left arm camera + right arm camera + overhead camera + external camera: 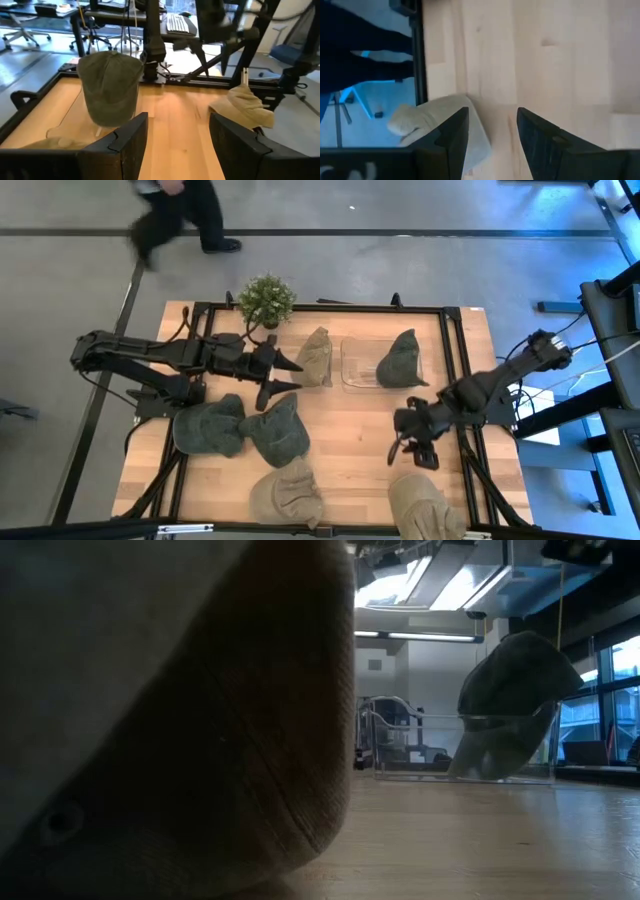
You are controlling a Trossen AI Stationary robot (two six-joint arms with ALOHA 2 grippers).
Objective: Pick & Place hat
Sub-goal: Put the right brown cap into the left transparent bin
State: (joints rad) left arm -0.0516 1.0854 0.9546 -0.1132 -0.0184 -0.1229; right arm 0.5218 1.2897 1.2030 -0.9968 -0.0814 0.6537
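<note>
Several soft hats lie on the wooden table (350, 430). A dark green hat (402, 360) sits in the clear bin (358, 365) at its right end and rises above the rim (510, 700) (110, 87). An olive hat (315, 356) lies against the bin's left side. My left gripper (285, 376) hovers open just left of that olive hat, pointing right (177, 145). My right gripper (405, 445) is open and points down over bare wood (492, 135), just beyond a tan hat (425, 505) (440, 125) at the near right edge.
Two dark green hats (210, 426) (278, 430) lie at the left and another tan hat (285, 494) near the front; it fills the low view's left (170, 720). A potted plant (266, 300) stands at the far edge. A person (175, 215) walks beyond the table.
</note>
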